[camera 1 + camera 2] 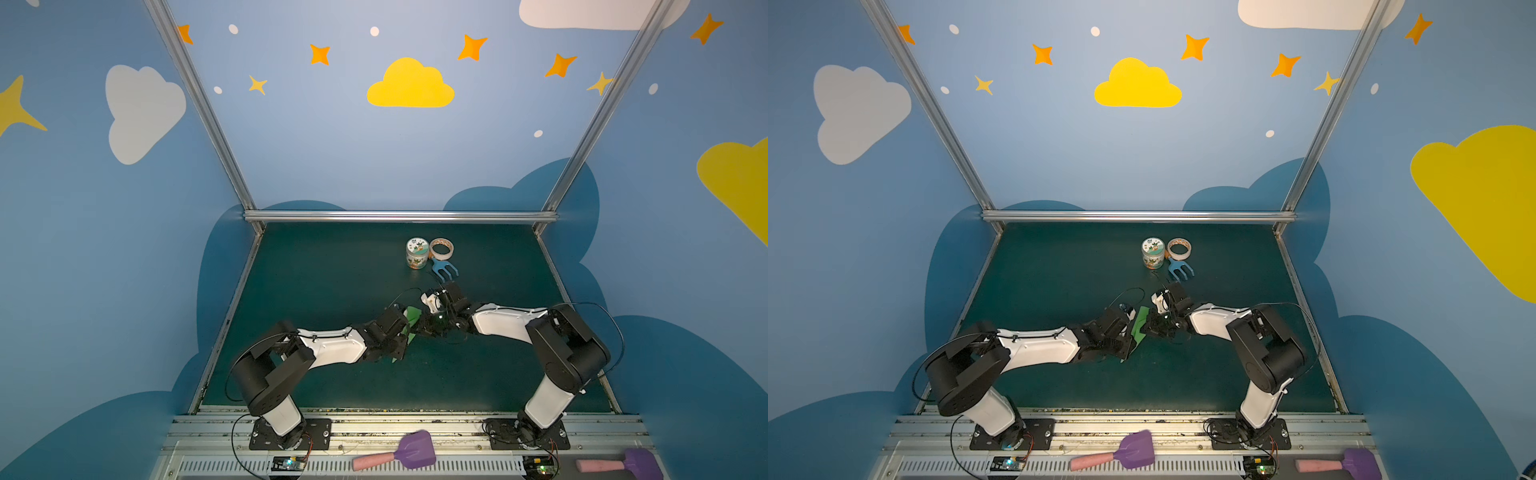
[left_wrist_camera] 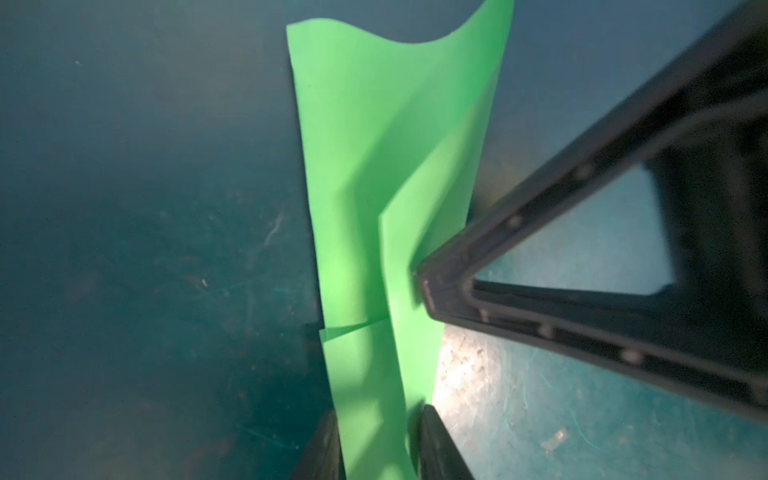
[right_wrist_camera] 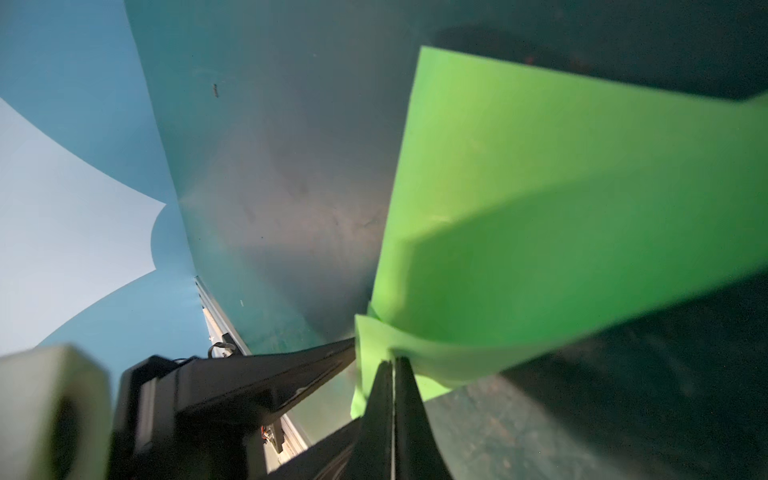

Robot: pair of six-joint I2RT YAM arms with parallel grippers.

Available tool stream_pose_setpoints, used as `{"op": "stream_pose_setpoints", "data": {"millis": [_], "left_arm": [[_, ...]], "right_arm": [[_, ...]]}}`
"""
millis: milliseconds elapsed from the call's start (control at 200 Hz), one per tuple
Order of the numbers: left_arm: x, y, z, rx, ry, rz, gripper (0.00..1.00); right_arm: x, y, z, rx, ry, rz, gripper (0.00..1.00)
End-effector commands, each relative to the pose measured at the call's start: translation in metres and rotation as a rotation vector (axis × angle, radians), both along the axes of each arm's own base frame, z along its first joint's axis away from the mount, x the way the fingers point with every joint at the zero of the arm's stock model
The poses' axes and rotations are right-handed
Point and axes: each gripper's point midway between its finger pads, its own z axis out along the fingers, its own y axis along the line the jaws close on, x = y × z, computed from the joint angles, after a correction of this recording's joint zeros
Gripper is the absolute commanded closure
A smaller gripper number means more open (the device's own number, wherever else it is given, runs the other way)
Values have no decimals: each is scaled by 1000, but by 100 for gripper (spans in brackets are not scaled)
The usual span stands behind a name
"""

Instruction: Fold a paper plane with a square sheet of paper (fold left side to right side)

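Right jaws pinched shut on the part-folded green paper [image 3: 540, 187]; left jaws sat narrow around it, grip unclear. A tug between them could tear it or spoil creases.

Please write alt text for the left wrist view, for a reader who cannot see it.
A creased strip of green paper runs away from the camera, starting between the two fingers of the left gripper. The black tip of the right gripper meets one long edge of it, above the dark teal table.
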Motion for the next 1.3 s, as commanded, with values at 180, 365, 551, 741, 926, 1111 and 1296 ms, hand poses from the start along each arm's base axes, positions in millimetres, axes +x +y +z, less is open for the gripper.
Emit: {"op": "stream_pose_setpoints", "data": {"millis": [180,365,551,741,926,1111,1296], "left_arm": [[-23,17,-34,57,112,-16,72],[-22,14,-30,35,114,-16,72],[-21,11,-26,23,112,-23,71],[-22,11,-25,22,115,-28,71],[-22,9,-22,9,117,-35,71],[-24,10,-9,-12,108,-51,60],[-28,15,1,-8,94,-70,43]], "right_arm": [[-11,-9,18,-4,-32,9,100],[-21,-13,12,-19,-20,24,100],[-27,-1,6,-17,-9,62,100],[-18,12,3,-21,-15,61,100],[-8,10,-13,-61,-6,33,100],[-7,7,-23,-78,8,24,100],[-8,5,-26,-83,12,22,100]]}}
